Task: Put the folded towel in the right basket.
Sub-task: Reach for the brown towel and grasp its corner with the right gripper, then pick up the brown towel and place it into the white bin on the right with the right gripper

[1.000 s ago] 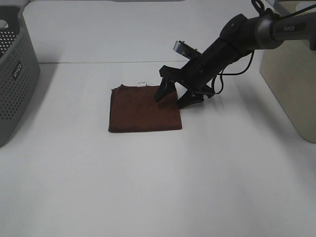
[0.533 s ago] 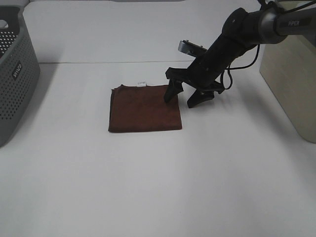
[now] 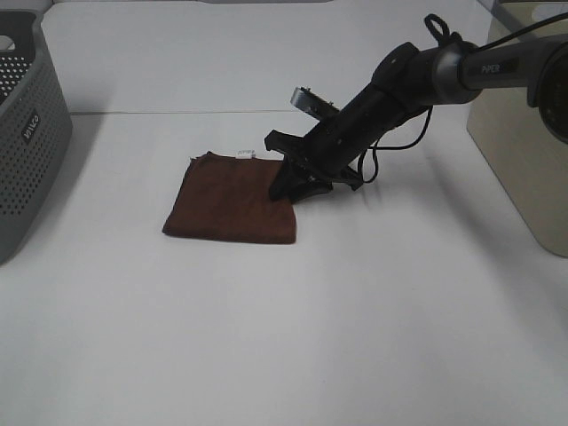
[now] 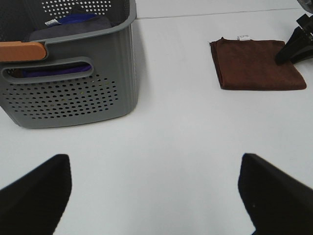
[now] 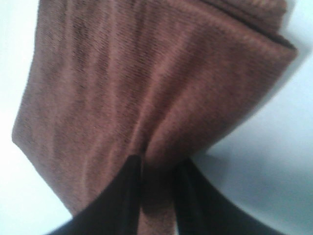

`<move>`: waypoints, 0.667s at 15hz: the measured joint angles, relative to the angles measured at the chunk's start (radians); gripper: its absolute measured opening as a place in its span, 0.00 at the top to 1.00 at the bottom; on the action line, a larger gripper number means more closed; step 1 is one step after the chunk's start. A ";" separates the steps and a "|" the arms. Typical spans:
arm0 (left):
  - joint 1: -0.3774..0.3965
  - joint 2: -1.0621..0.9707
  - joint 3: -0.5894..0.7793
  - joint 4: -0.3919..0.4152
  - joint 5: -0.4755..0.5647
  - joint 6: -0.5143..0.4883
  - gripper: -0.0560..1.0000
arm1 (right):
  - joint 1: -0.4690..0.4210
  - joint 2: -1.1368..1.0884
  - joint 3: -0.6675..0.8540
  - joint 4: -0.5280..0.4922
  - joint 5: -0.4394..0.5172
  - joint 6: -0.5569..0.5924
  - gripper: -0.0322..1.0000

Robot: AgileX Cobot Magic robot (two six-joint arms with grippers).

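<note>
Pinching towel (image 3: 222, 202), right pincer (image 3: 290, 185) tips blurred.

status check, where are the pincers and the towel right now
Right pincer shut on the towel edge; towel lying on the table. Left pincer open, parked by the grey basket. Nothing in view between towel and beige basket.

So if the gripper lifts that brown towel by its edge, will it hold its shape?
Probably floppy: the brown towel puckers where the right gripper pinches it. Likely light, being thin cloth. The folded layers may sag open, since only one edge is held.
</note>
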 joint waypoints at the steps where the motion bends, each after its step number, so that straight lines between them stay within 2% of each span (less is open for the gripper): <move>1: 0.000 0.000 0.000 0.000 0.000 0.000 0.12 | 0.000 0.001 0.000 -0.015 -0.001 0.019 0.93; 2: 0.000 0.000 0.000 0.000 0.000 0.000 0.12 | 0.000 0.001 0.000 -0.031 -0.002 0.030 0.96; 5: 0.000 0.000 0.000 0.000 0.000 0.000 0.12 | 0.001 -0.032 0.006 -0.109 -0.002 0.037 0.96; 10: 0.000 0.000 0.000 0.000 0.000 0.000 0.12 | 0.001 -0.223 0.008 -0.236 0.095 0.044 0.96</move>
